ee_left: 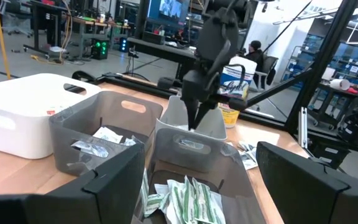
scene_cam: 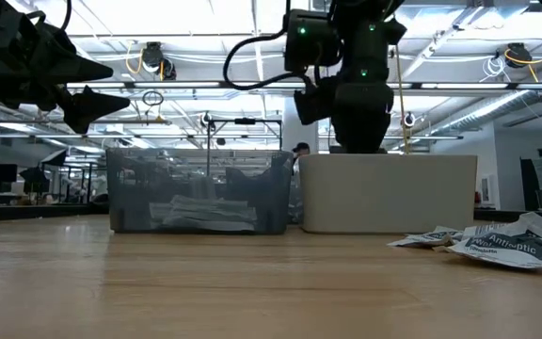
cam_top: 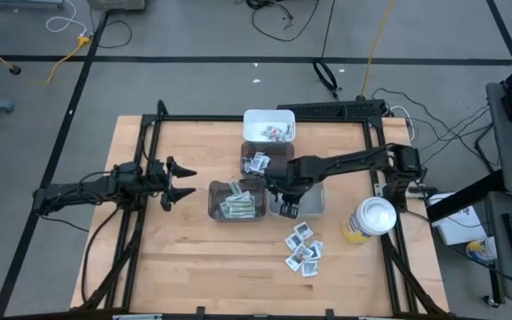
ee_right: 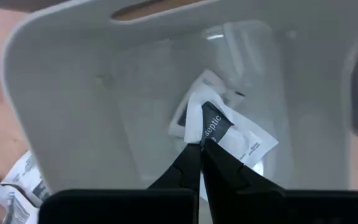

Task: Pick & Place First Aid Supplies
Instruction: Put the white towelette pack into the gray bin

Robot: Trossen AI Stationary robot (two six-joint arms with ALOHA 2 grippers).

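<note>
We have the right gripper [ee_right: 202, 148] clenched on a white square sachet with dark print [ee_right: 224, 129], about level with the rim of the pale grey plastic bin [ee_right: 67, 93]; print only partly legible. Left gripper [cam_top: 178, 181] hangs released beside the clear bin [cam_top: 236, 203].

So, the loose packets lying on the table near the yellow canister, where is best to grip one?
Probably from straight above, fingers closing on a raised edge: the packets lie flat and partly overlapping, and the low view shows crumpled edges lifted off the table. Start with an outer one.
</note>
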